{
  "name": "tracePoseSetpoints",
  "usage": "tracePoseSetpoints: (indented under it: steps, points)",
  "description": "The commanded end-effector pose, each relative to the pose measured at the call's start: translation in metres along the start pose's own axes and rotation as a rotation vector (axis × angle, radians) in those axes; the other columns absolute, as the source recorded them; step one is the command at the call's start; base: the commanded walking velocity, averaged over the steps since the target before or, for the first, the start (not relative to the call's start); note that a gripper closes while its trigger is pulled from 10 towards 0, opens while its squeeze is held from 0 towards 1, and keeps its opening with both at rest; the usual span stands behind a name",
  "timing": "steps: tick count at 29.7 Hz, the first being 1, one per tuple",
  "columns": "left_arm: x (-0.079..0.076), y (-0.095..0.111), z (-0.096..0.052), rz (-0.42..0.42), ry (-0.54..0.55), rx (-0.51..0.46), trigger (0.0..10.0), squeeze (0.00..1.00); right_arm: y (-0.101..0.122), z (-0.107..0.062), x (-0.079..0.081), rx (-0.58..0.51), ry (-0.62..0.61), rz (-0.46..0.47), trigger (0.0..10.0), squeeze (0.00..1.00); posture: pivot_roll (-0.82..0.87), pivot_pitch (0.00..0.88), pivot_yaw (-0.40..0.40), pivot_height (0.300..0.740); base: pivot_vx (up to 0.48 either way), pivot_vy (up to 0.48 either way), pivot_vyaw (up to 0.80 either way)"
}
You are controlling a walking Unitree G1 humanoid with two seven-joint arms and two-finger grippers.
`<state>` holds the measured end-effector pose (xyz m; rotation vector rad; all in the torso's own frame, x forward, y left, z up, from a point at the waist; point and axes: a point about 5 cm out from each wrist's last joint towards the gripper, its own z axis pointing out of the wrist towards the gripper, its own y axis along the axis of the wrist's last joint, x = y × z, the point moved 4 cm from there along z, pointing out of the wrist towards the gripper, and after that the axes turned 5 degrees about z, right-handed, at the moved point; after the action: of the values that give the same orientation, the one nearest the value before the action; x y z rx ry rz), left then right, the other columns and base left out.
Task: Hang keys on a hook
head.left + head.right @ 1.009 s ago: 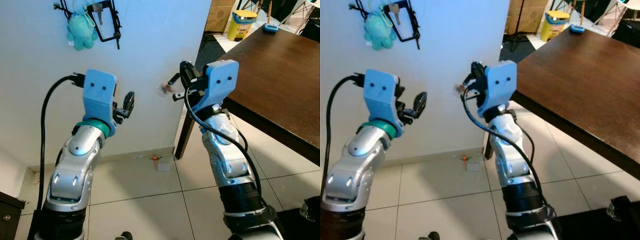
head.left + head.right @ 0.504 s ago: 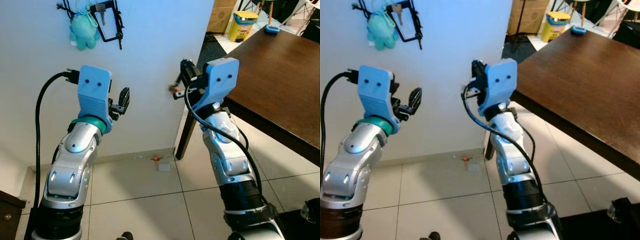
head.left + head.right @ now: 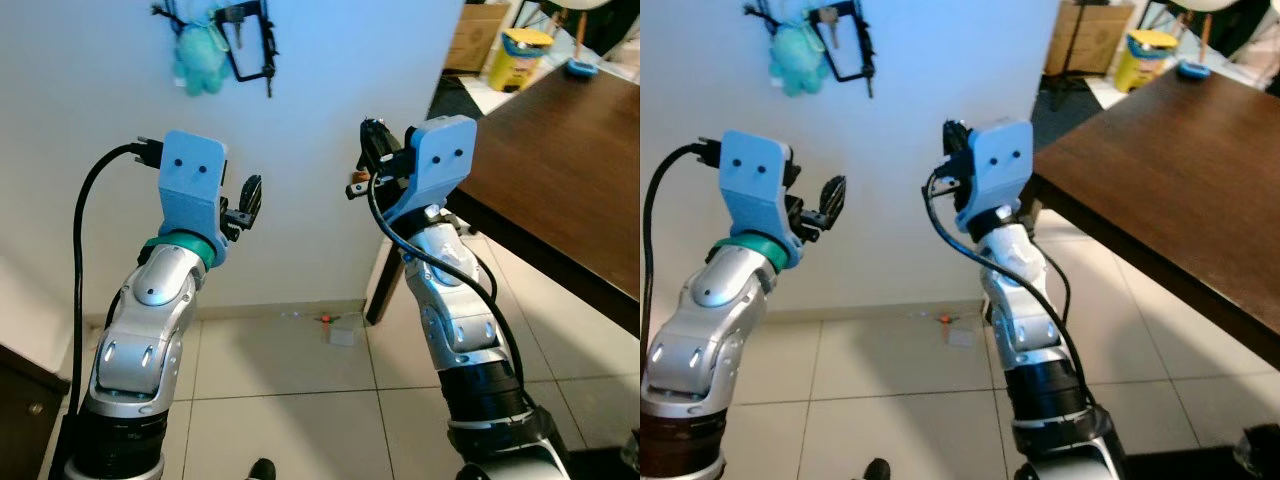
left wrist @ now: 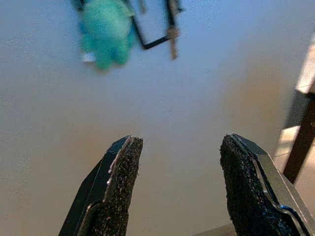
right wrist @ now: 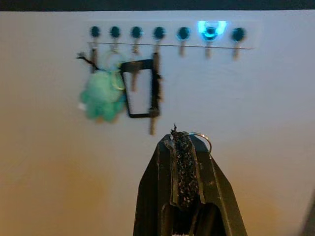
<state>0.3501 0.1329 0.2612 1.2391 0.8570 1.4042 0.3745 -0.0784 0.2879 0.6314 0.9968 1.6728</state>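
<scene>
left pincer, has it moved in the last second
Yes. The left pincer has shifted slightly up and to the robot's left, closer beneath the plush toy on the wall, though the camera also turned.

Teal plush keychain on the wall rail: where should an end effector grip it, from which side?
Probably the soft teal plush body, low down, approached head-on and slightly from the robot's left: it hangs limp from the hook rail, and the black rectangular frame crowds its right side.
</scene>
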Motion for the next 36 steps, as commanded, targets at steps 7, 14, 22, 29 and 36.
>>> tracePoseSetpoints:
  steps: [7, 14, 22, 29, 36]
  points:
    - [-0.001, -0.002, -0.001, 0.022, 0.012, 0.0, 10.0, 0.0, -0.003, 0.002, -0.004, 0.014, -0.022, -0.015, 10.0, 0.0, 0.0, 0.1, 0.071, 0.74, 0.0, 0.0, 0.77]
    - [-0.009, 0.001, 0.002, 0.029, -0.002, -0.018, 10.0, 0.0, 0.0, 0.002, -0.008, 0.006, -0.033, -0.024, 10.0, 0.0, -0.02, 0.094, 0.07, 0.74, 0.0, 0.0, 0.77]
    - [-0.013, 0.001, 0.003, 0.016, -0.002, -0.027, 10.0, 0.0, 0.001, 0.001, -0.012, 0.01, -0.032, -0.029, 10.0, 0.0, -0.04, 0.081, 0.053, 0.74, 0.0, 0.0, 0.52]
    - [-0.014, 0.001, 0.004, 0.012, 0.003, -0.032, 10.0, 0.0, 0.002, 0.003, -0.011, 0.001, -0.021, -0.01, 10.0, 0.0, -0.04, 0.074, 0.047, 0.74, 0.0, 0.0, 0.0]
    - [-0.012, 0.0, 0.004, 0.019, 0.006, -0.037, 10.0, 0.0, 0.002, 0.003, -0.008, -0.004, -0.015, 0.01, 10.0, 0.0, -0.04, 0.064, 0.051, 0.74, 0.0, 0.0, 0.0]
